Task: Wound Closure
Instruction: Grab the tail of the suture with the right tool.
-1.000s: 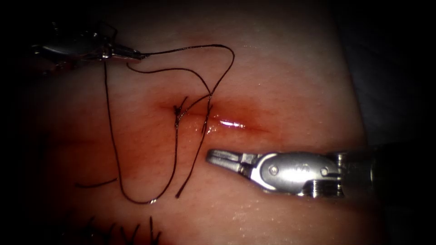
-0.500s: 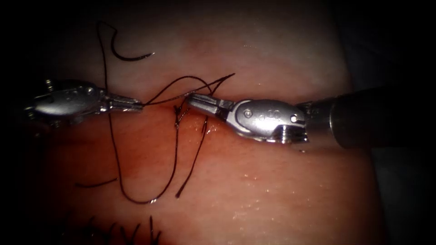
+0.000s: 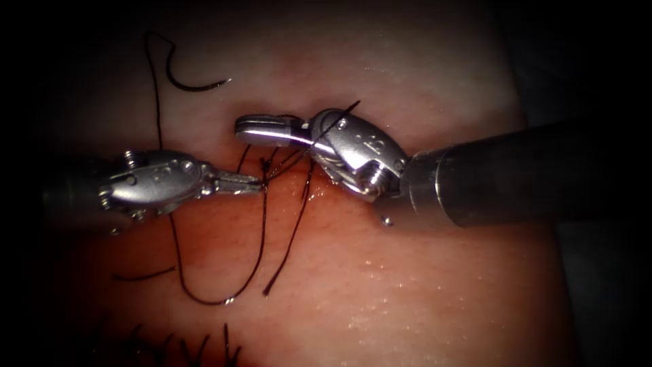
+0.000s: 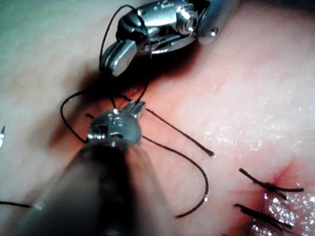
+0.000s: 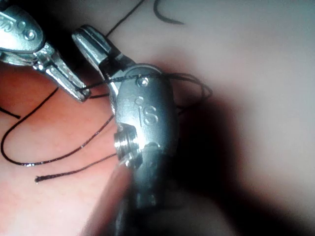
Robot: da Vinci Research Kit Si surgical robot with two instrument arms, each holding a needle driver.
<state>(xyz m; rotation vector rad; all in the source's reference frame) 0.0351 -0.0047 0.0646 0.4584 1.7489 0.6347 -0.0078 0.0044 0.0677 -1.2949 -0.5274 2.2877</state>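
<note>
1. Endoscope: left tool point(image 3: 255, 182) pinches thread point(image 3: 261, 234) at the cut point(image 3: 319, 185); right tool point(image 3: 261, 128), pressed together, holds nothing, thread draped over its wrist. Needle point(image 3: 193, 85) lies free on tissue point(image 3: 407, 272) at 11 o'clock.
2. Left wrist: thread point(image 4: 197, 167) looks limp, fine; best gripped mid-strand.
3. Right wrist: needle point(image 5: 167, 17) partly cut off.

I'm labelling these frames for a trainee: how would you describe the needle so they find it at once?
Start at the cut across the tissue, then look up and to its left, past the left end effector. The needle lies loose on pale tissue, a short dark hook thicker and stiffer than the thread trailing from it.
</note>
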